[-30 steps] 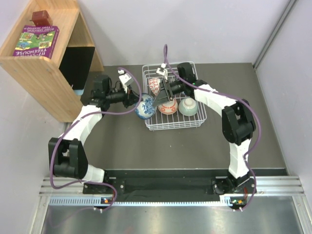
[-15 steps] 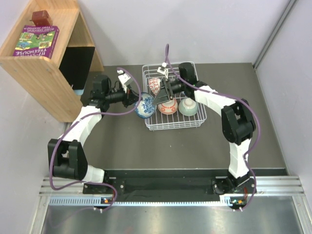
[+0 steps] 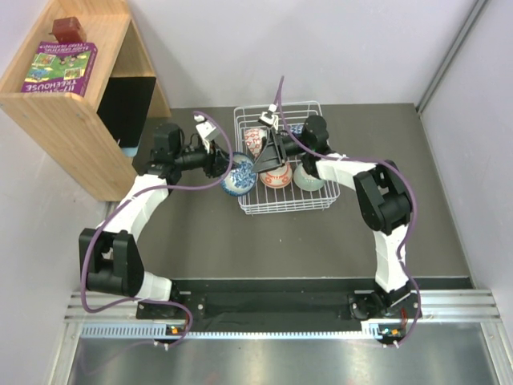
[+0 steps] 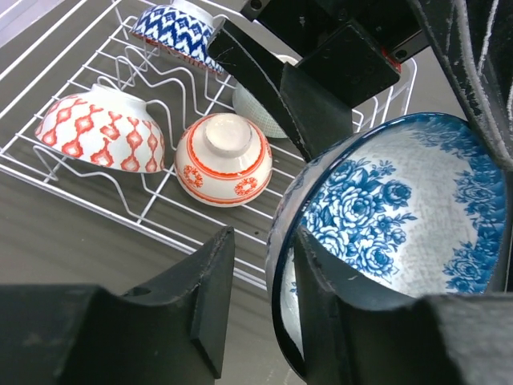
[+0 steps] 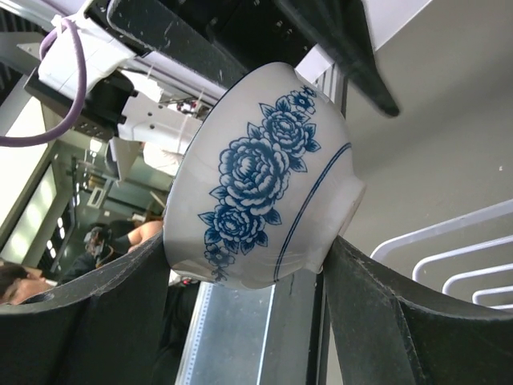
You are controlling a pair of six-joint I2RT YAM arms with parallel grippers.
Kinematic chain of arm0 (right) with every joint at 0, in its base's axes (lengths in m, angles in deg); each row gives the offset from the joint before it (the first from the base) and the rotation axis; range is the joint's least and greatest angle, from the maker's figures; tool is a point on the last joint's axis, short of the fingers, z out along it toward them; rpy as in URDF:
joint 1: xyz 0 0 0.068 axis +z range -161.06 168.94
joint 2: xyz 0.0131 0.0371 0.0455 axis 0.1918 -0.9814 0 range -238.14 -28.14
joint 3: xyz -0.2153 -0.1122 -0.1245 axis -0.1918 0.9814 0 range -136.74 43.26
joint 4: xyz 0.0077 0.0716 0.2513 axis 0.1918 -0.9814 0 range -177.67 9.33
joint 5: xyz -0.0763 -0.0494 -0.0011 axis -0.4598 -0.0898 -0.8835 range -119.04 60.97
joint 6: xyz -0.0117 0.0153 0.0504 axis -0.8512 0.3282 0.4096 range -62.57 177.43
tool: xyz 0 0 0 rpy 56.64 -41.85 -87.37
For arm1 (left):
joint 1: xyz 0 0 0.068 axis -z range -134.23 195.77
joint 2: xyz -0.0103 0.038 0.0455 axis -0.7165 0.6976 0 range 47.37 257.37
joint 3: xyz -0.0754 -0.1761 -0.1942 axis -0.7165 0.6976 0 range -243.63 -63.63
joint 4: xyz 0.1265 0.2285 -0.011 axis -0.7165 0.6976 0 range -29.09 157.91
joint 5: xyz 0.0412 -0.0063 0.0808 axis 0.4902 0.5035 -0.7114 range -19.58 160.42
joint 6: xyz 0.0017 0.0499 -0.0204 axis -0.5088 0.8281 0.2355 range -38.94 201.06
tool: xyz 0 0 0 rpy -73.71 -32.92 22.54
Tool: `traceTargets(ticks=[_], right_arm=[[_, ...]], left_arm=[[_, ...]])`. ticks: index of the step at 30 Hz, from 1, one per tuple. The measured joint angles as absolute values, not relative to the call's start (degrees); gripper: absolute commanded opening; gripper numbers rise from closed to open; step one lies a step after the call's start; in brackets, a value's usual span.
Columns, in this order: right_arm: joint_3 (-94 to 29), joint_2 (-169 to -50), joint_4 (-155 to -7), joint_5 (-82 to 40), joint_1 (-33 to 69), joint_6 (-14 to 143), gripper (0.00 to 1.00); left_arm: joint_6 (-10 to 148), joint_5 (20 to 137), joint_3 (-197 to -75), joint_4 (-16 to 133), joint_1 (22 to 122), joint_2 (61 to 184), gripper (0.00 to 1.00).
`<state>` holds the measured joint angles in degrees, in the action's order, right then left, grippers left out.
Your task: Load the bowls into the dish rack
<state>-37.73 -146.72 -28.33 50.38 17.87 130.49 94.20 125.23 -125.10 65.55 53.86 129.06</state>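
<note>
As dish rack (image 3: 280, 200) holds four bowls (image 4: 223, 160) — fifth (image 4: 401, 208) outside.

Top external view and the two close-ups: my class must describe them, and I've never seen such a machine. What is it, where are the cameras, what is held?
It is a robot: a left arm and a right arm bolted at a table's edge. One camera looks down from above; the close-ups come from a camera on each wrist. The white dish rack holds a red-and-white bowl, an orange-red bowl, a pale green bowl and a blue zigzag bowl. The blue floral bowl hangs at the rack's edge: the left gripper straddles its rim, the right gripper flanks it. Which one bears it, I cannot tell.
</note>
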Motion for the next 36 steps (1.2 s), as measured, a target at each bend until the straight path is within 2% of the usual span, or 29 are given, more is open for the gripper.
traceTargets(ticks=[3,9,14,16,20,32,36], right_arm=[[-37.73,-146.72,-27.00,50.82,17.96,131.41,0.00],[-37.73,-146.50,-32.64,50.43,18.02,125.53,0.00],[-39.37,-145.85,-51.59,46.19,17.61,110.27,0.00],[-39.37,-145.52,-55.74,44.79,17.26,106.91,0.00],[-39.37,-144.97,-60.99,42.27,16.21,102.58,0.00],[-39.26,-140.25,-65.12,37.55,12.01,98.73,0.00],[-40.75,-137.61,-74.06,33.46,10.66,90.99,0.00]], left_arm=[[93.99,125.23,-125.10,65.31,53.95,129.06,0.58],[93.16,124.49,-125.10,64.57,53.95,129.06,0.77],[91.80,123.24,-125.08,63.52,53.95,129.06,0.83],[90.97,122.93,-125.08,62.80,53.95,129.06,0.91],[88.63,122.24,-125.08,61.03,53.80,129.00,0.99],[82.40,120.25,-124.75,57.77,50.39,127.58,0.99],[82.23,119.33,-123.73,57.86,49.05,126.33,0.99]])
